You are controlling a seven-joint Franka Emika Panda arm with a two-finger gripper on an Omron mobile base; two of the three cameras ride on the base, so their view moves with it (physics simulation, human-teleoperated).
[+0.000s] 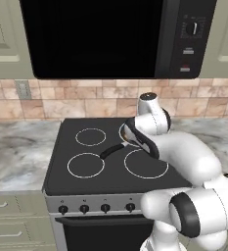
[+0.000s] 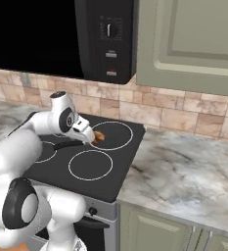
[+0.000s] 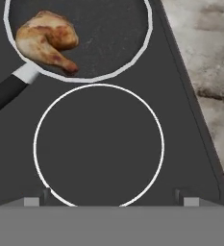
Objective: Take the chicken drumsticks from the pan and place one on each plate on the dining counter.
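We see our arm reaching forward over the black stove top (image 1: 86, 142), the gripper (image 3: 111, 199) hanging above the burners with its jaws released and spread wide, grasping nothing. In the hand view its two dark fingertips (image 3: 36, 198) rise at the bottom edge, far apart, on either side of a bare white burner ring (image 3: 99, 146).

Just past that ring sits the pan (image 3: 104, 43), a round dark grey one with a pale rim, its black handle (image 3: 5, 93) slanting toward the lower left of the hand view. One chicken drumstick (image 3: 46, 42), golden-brown and plump at one end, lies inside the pan against the rim near the handle's root. We cannot tell whether a second piece is in the pan.

From the right base view, the drumstick shows just beyond the hand. A marbled surface (image 2: 184, 171) flanks the stove, and a black microwave (image 1: 110, 37) hangs above it.
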